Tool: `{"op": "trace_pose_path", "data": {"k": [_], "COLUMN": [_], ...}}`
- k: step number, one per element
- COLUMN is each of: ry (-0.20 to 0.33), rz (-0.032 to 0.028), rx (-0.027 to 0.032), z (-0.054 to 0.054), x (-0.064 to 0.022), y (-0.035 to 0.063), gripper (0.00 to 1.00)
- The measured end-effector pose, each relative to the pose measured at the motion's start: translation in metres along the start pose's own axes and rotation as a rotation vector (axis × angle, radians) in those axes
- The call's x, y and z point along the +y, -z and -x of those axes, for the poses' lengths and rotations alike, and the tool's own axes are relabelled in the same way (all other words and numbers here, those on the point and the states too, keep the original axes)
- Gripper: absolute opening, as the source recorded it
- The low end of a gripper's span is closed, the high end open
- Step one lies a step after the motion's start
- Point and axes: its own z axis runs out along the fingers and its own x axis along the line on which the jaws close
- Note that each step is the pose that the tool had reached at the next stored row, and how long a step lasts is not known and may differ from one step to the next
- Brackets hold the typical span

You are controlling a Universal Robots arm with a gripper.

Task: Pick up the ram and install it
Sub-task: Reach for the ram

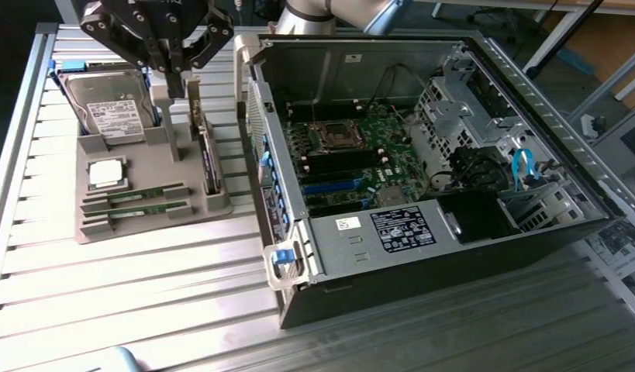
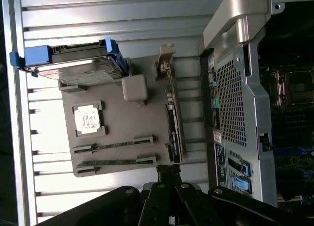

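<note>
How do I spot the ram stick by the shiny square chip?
Find the big open computer case; the gray tray sits at the exterior view's left of it. On the tray, right beside the square silver chip, lies the ram. It is long, thin and green, unlike the boxy hard drive, and its twin lies farther from the chip.

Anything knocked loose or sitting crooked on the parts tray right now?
Nothing stands out. Both thin green RAM sticks lie straight in their slots on the grey plastic tray, beside the square silver processor; the silver hard drive sits in its cradle.
</note>
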Motion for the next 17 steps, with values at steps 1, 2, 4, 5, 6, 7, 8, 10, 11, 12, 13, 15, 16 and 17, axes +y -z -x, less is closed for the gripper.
{"op": "trace_pose_path", "data": {"k": [1, 2, 4, 5, 6, 7, 8, 10, 11, 12, 13, 15, 16, 17], "ry": [0.0, 0.0, 0.0, 0.0, 0.0, 0.0, 0.0, 0.0, 0.0, 0.0, 0.0, 0.0, 0.0, 0.0], "rz": [0.0, 0.0, 0.0, 0.0, 0.0, 0.0001, 0.0, -0.0001, 0.0, 0.0, 0.0, 0.0001, 0.0001, 0.0001], "rx": [0.0, 0.0, 0.0, 0.0, 0.0, -0.0001, 0.0, 0.0, 0.0, 0.0, 0.0, -0.0001, 0.0, 0.0], "z": [0.0, 0.0, -0.001, -0.001, -0.001, -0.001, -0.001, -0.002, -0.002, -0.002, -0.003, -0.003, -0.003, -0.004], "x": [-0.0009, -0.002, -0.0047, -0.0061, -0.0074, -0.0089, -0.0102, -0.0131, -0.0146, -0.0159, -0.0174, -0.0204, -0.022, -0.0231], "y": [0.0, 0.0001, 0.0002, 0.0003, 0.0003, 0.0003, 0.0005, 0.0007, 0.0007, 0.0008, 0.0008, 0.0009, 0.001, 0.001], "gripper": [0.11, 0.11, 0.11, 0.11, 0.11, 0.11, 0.11, 0.11, 0.11, 0.11, 0.11, 0.11, 0.11, 0.11]}}
